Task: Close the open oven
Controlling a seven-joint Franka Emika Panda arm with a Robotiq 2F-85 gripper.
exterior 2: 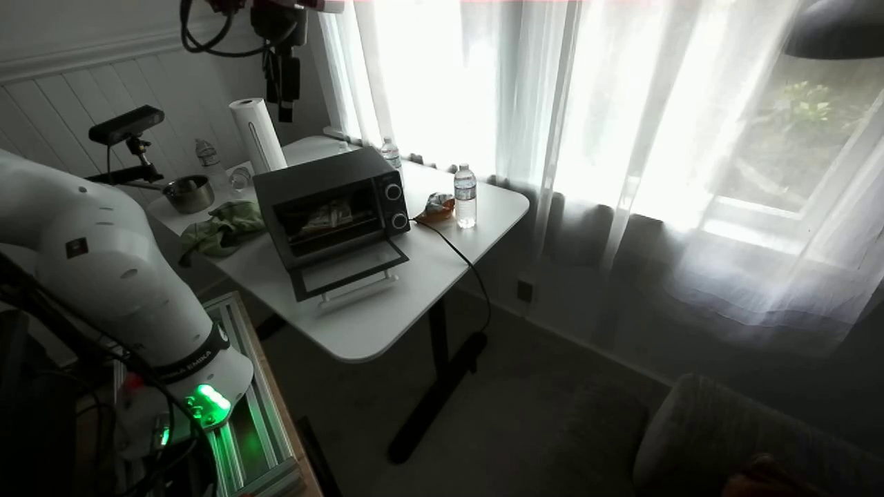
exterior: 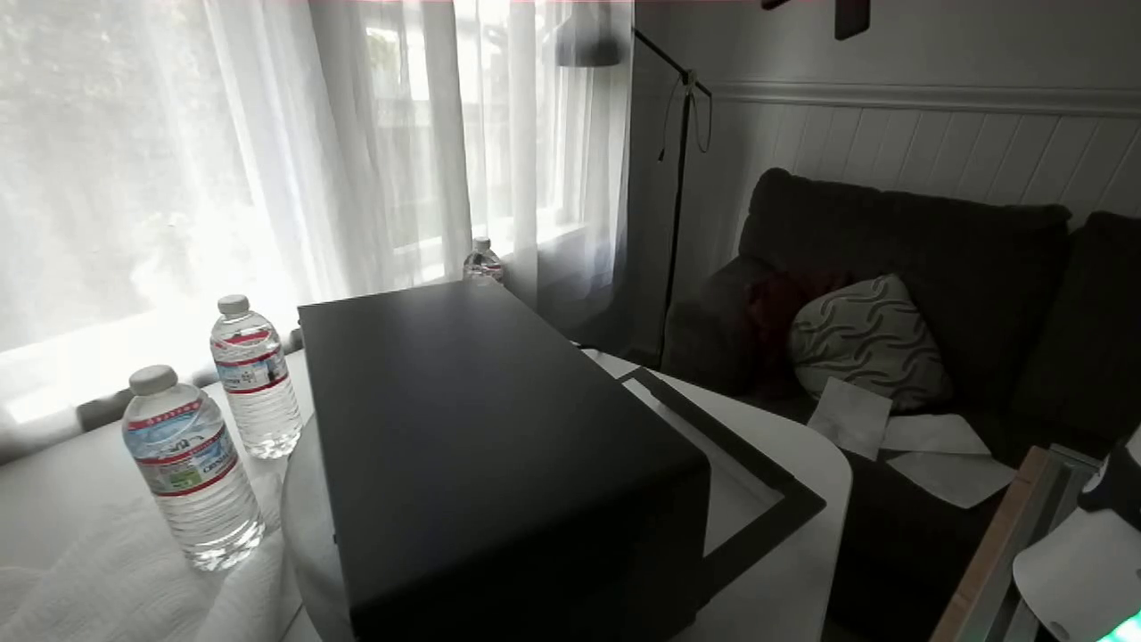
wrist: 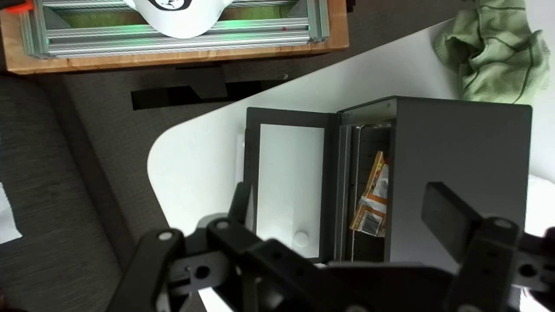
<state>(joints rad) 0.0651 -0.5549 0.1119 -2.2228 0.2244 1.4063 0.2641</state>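
Observation:
The black oven (exterior: 481,419) stands on the white table and shows in both exterior views (exterior 2: 314,181) and the wrist view (wrist: 459,147). Its door (exterior 2: 404,259) is swung down, roughly flat, with the pale handle (exterior 2: 359,288) along its outer edge. In the wrist view the door (wrist: 290,182) lies left of the oven body, and the handle (wrist: 239,158) shows at its left edge. An orange and white packet (wrist: 373,208) lies on the rack inside. My gripper (wrist: 342,206) is open and empty, its fingers apart, above the oven. In an exterior view my gripper (exterior 2: 282,103) hangs high.
Water bottles (exterior: 192,464) (exterior 2: 465,197) stand around the oven. A green cloth (exterior 2: 228,228), a metal pot (exterior 2: 188,195) and a paper towel roll (exterior 2: 259,134) are beside it. A power cord (exterior 2: 459,255) runs off the table edge. A camera (exterior 2: 126,124) stands behind the pot.

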